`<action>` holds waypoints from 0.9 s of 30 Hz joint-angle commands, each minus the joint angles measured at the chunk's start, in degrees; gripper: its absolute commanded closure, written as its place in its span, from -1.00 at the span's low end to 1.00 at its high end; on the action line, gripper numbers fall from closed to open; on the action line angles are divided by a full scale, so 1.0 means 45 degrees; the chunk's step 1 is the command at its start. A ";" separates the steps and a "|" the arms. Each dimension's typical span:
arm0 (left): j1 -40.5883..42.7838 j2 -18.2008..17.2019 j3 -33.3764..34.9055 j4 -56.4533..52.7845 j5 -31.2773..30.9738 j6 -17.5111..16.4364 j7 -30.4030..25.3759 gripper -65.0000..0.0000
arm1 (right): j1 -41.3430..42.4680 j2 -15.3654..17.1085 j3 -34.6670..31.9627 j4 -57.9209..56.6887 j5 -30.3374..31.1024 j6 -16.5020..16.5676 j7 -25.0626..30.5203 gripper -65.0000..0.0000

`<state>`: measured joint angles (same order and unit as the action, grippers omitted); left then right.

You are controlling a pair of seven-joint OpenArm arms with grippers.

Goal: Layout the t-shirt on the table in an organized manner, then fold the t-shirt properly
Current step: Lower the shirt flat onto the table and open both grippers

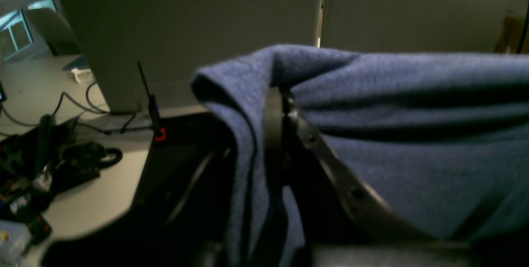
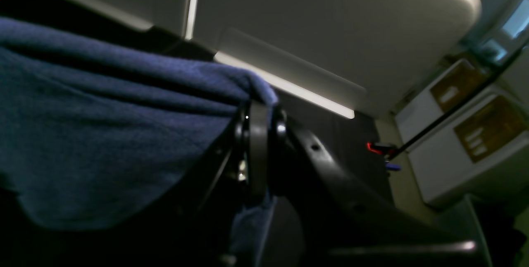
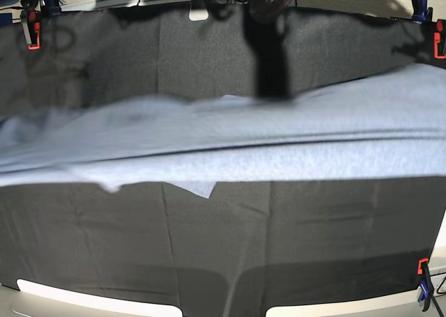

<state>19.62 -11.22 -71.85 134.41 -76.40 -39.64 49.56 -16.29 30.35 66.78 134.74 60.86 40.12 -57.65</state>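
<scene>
One t-shirt (image 3: 279, 139) in play, and it's stretched right across the base view, a pale blue-grey band running edge to edge and cut off at both sides, so neither sleeve nor neck can be made out. No lettering shows either. Both arms are out of frame in that view; only a dark blurred upright shape stands at the top centre, too smeared to name.

Over to the left wrist view: the left hand (image 1: 281, 106) is clamped shut on a bunched fold of the t-shirt, cloth draping over the black fingers (image 1: 272, 134) and trailing off the right edge. The lower part of that picture is dark and blurred, little to read there.

Right wrist view, same story mirrored: the right hand (image 2: 258, 114) closed tight on a corner of the cloth, the fabric sweeping away to the left and off the frame. The bottom is in deep shadow.

Beneath it all, the black tabletop (image 3: 230, 247), its creases visible below the shirt. Clamps (image 3: 424, 275) at the edges: five in the base view, two at the top left, two at the top right, one at the bottom right. Whether the shirt's lower hem touches the cloth cannot be told
</scene>
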 commanded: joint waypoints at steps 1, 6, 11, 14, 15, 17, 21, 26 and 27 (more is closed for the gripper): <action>-0.0121 -0.0301 0.0185 0.0131 0.0165 0.0092 -0.0369 1.00 | 0.0053 0.0272 -0.0301 0.0058 -0.0427 -0.0112 0.0704 1.00; -0.0151 -0.0593 0.2691 0.0131 0.2982 0.0826 -0.1627 1.00 | 0.0063 0.0272 -0.3157 -0.0476 -0.2424 -0.0117 0.1690 1.00; -0.0180 -0.0583 0.5916 0.0112 0.6290 0.1341 -0.3317 1.00 | 0.1039 0.0272 -0.5746 -0.2331 -0.3949 -0.0131 0.2385 1.00; -0.0432 -0.0583 0.7378 -0.1200 0.7465 0.1336 -0.3541 1.00 | 0.1802 0.0272 -0.7174 -0.3589 -0.4711 -0.0126 0.2531 1.00; -0.0617 -0.0588 0.7689 -0.1753 0.7587 0.1336 -0.3648 1.00 | 0.2069 0.0272 -0.7664 -0.4051 -0.4959 -0.0126 0.2623 1.00; -0.1069 -0.0602 0.8077 -0.2880 0.7713 0.1336 -0.3900 1.00 | 0.2633 0.0272 -0.8616 -0.5008 -0.5484 -0.0131 0.2735 1.00; -0.2157 -0.0967 0.8582 -0.5139 0.7776 0.1331 -0.3997 1.00 | 0.3871 0.0228 -1.0253 -0.7033 -0.6387 -0.0141 0.3060 1.00; -0.3968 -0.1481 0.9525 -0.7990 0.7786 0.1331 -0.4658 1.00 | 0.5843 -0.0355 -1.1764 -0.9646 -0.7427 -0.0160 0.3497 1.00; -0.4425 -0.1501 0.9748 -0.8558 0.7815 0.1336 -0.4658 1.00 | 0.6266 -0.0510 -1.2026 -1.0195 -0.7703 -0.0160 0.3677 1.00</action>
<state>0.67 -17.15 -27.86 94.67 -39.86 -33.23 30.57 10.76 26.96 12.23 87.70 25.32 39.57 -42.61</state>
